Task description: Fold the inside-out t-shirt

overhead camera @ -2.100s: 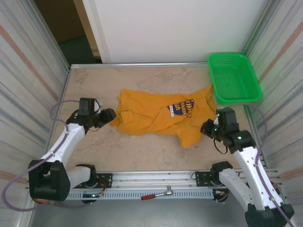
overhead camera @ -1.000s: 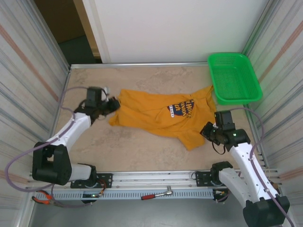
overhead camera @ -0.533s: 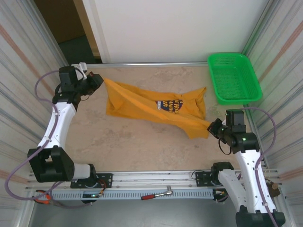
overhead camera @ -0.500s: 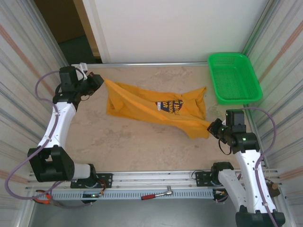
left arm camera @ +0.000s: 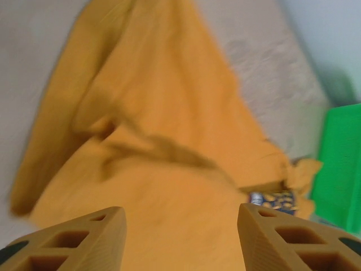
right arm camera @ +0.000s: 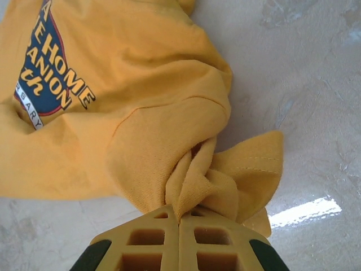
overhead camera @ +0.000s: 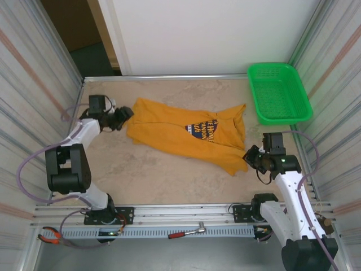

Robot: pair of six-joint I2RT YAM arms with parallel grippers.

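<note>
So the mustard-orange cotton t-shirt (overhead camera: 180, 130) lay across the middle of the beige stone-look table (overhead camera: 169, 180), running from far left down toward near right. Left gripper (overhead camera: 126, 113) sat just beside its left end, right gripper (overhead camera: 248, 157) at its near-right tip. The green plastic mesh basket (overhead camera: 279, 90) was in the far right corner, near the shirt's right end. A red-handled metal ratchet wrench (overhead camera: 189, 231) lay on the rail at the near edge.

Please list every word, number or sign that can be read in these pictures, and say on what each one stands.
"HOME": on the dark blue print of the t-shirt, right wrist view; the letters before it are cut off.
"ANION": next line of the print, beginning cut off.
"th": script lettering beside that.
"BARY": white band at the print's edge; small, uncertain.
The same print in the top view: small but partly readable; in the left wrist view: too blurred to read.
</note>
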